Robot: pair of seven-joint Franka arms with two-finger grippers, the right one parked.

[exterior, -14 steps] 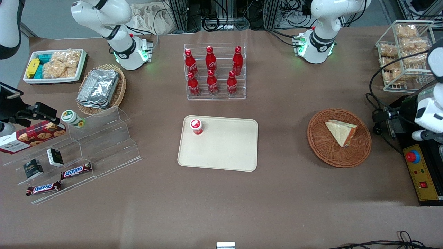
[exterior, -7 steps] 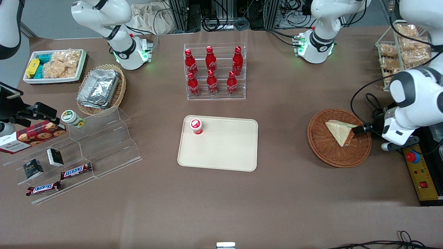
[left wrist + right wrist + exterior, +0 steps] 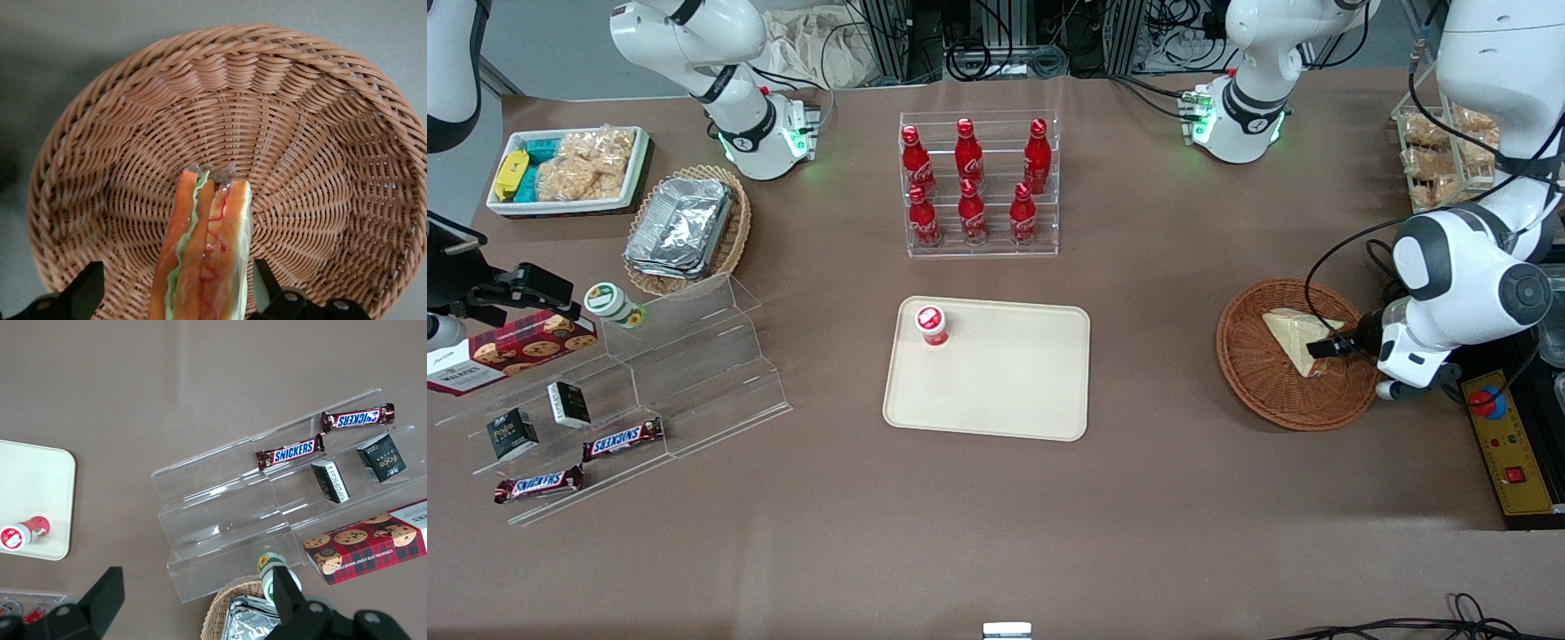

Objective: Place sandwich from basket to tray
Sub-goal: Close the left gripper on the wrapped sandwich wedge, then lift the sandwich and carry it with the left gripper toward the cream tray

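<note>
Sandwich (image 3: 1291, 337) still in the basket (image 3: 1263, 391), and we're hovering the hand (image 3: 1327, 347) right at it.

We're seeing the reddish-brown wicker basket holding just that one wedge, sitting toward the working arm's end of the worktop (image 3: 996, 516), well apart from the cream tray (image 3: 1005, 391), which is carrying only a small red-capped cup (image 3: 931, 324) near one corner. From the wrist camera the sandwich (image 3: 203, 253) is showing its cut edge: orange-red filling, a green strip, pale bread, and a crinkle of clear wrap at the tip, all lying on the basket's weave (image 3: 320, 167). The hand (image 3: 177, 293) is sitting spread wide, one dark finger (image 3: 83, 290) on each side of the wedge, and we're not seeing either one touching it.
</note>
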